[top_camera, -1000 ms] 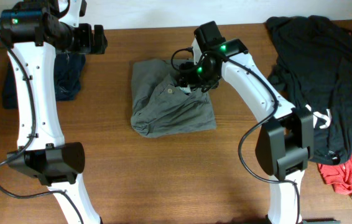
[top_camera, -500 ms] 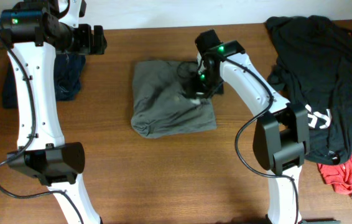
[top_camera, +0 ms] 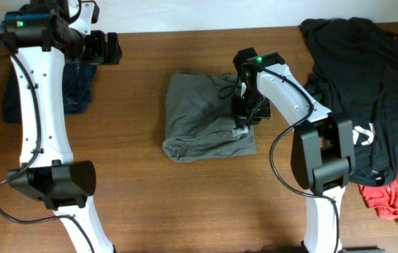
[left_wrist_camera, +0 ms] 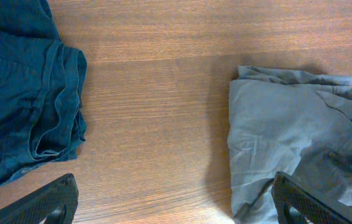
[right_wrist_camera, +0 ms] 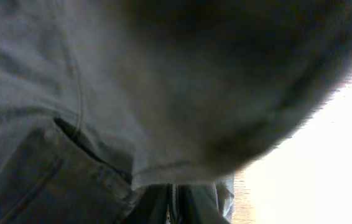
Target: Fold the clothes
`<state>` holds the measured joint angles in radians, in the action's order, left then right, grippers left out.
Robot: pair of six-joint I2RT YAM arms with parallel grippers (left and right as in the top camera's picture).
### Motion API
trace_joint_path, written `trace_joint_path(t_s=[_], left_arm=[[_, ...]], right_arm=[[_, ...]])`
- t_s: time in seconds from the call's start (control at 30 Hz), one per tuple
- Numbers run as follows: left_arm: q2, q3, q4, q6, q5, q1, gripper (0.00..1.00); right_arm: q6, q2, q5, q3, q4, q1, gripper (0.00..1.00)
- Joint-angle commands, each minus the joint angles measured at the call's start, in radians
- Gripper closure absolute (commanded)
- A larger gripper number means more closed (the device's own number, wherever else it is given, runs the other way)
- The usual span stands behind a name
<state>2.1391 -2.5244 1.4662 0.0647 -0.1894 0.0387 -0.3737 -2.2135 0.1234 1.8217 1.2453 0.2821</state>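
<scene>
The grey-olive shorts (top_camera: 206,116) lie in a folded, rumpled bundle at the middle of the table. My right gripper (top_camera: 241,126) sits low on their right edge. In the right wrist view the grey cloth (right_wrist_camera: 70,93) drapes over and fills the picture, and the gripper (right_wrist_camera: 173,205) is shut on a pinch of it. My left gripper (top_camera: 107,46) hangs at the far left, well clear of the shorts. Its jaws stand open (left_wrist_camera: 179,208) over bare wood, with the shorts' left edge (left_wrist_camera: 288,130) beside its right finger.
A dark blue garment (top_camera: 76,84) lies folded at the far left, also seen by the left wrist (left_wrist_camera: 20,93). A heap of black clothes (top_camera: 368,77) covers the right side, with a red garment (top_camera: 396,197) below it. Bare wood table (top_camera: 185,204) runs along the front.
My right gripper has closed on the shorts' right side and moved right and toward the front, dragging the bundle to the right. The left arm has stayed where it was.
</scene>
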Motion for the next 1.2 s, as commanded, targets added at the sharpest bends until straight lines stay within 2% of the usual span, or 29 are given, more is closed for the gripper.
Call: trace_joint_path(t_s=[0.0,0.17,0.43,0.6,0.73,0.77,0.83,0.87,0.93,1.0,1.03,1.17], left_arm=[[-0.018,0.007,-0.002,0.021,0.004,0.000,0.01],[-0.018,0.007,-0.011,0.021,0.004,0.000,0.01],[-0.018,0.007,-0.014,0.020,0.004,0.000,0.01],[-0.018,0.007,-0.013,0.020,0.004,0.000,0.01],[-0.018,0.007,-0.013,0.020,0.004,0.000,0.01],[-0.018,0.007,-0.013,0.020,0.003,0.000,0.01],[-0.018,0.007,-0.013,0.020,0.003,0.000,0.01],[-0.018,0.007,-0.013,0.020,0.003,-0.001,0.01],[-0.018,0.007,-0.013,0.020,0.003,-0.001,0.01],[-0.018,0.007,-0.011,0.020,0.003,-0.001,0.01],[-0.018,0.007,-0.010,0.020,0.003,-0.002,0.01],[-0.018,0.007,-0.003,0.020,0.003,-0.002,0.01]], right_arm=[[-0.003,0.059,-0.015,0.041,0.019,-0.009,0.74],[-0.002,0.111,0.012,0.065,0.080,-0.031,0.55],[0.018,0.129,0.150,0.065,0.079,-0.040,0.46],[0.045,0.129,0.225,0.063,0.076,-0.019,0.30],[0.048,0.129,0.225,0.027,0.066,0.007,0.28],[0.048,0.129,0.225,0.014,0.057,0.013,0.29],[0.047,0.129,0.225,-0.011,0.036,0.023,0.38],[0.047,0.129,0.225,-0.022,0.029,0.027,0.48],[0.047,0.129,0.228,-0.043,0.022,0.037,0.74],[0.047,0.129,0.227,-0.059,0.027,0.043,0.91],[0.047,0.129,0.222,-0.067,0.031,0.045,0.96],[0.043,0.129,0.148,-0.126,0.029,0.047,0.96]])
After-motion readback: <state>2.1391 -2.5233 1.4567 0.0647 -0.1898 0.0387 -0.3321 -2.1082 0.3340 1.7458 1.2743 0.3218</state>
